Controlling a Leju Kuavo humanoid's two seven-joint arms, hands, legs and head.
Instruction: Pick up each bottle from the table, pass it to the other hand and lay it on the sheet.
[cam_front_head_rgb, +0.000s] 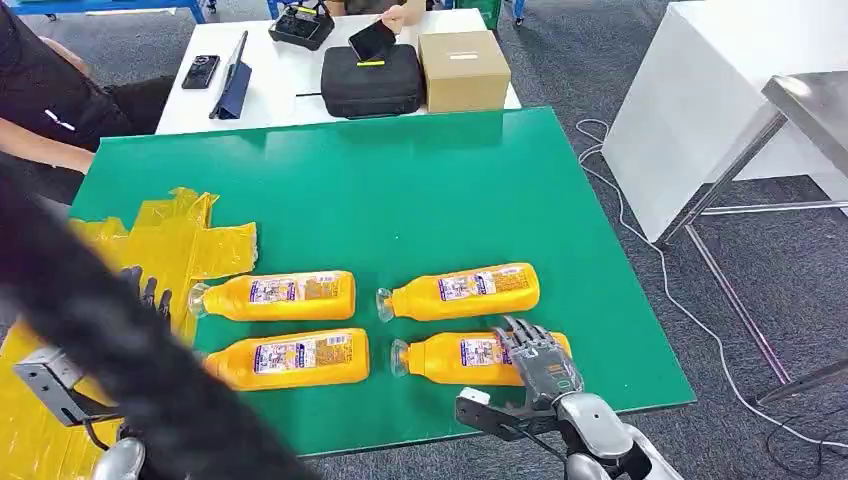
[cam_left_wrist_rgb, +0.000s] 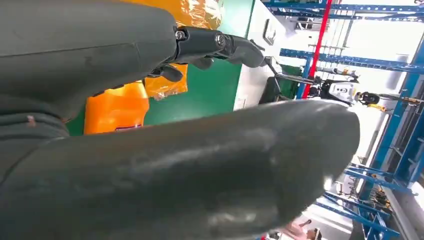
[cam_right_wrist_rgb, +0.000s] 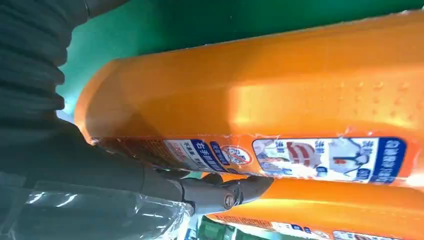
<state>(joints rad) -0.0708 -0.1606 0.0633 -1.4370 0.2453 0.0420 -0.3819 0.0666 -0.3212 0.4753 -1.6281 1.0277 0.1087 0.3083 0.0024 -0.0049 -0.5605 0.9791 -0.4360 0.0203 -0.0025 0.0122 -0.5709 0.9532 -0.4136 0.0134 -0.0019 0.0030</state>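
Four orange bottles lie on their sides on the green table (cam_front_head_rgb: 420, 180): far left (cam_front_head_rgb: 275, 296), near left (cam_front_head_rgb: 290, 358), far right (cam_front_head_rgb: 462, 290) and near right (cam_front_head_rgb: 455, 355). My right hand (cam_front_head_rgb: 535, 358) lies over the base end of the near right bottle (cam_right_wrist_rgb: 280, 95), its fingers spread over it; one finger (cam_right_wrist_rgb: 220, 192) lies between this bottle and the far right one (cam_right_wrist_rgb: 340, 210). The bottle still rests on the table. My left hand (cam_front_head_rgb: 148, 290) hovers with spread fingers (cam_left_wrist_rgb: 220, 44) above the crumpled yellow sheet (cam_front_head_rgb: 190, 240), holding nothing, near a bottle (cam_left_wrist_rgb: 116, 107).
Behind the green table stands a white table (cam_front_head_rgb: 280, 75) with a black case (cam_front_head_rgb: 372, 80), a cardboard box (cam_front_head_rgb: 464, 68), a phone and a tablet. A person (cam_front_head_rgb: 50, 110) sits at the far left. A white bench (cam_front_head_rgb: 720, 90) and cables are at the right.
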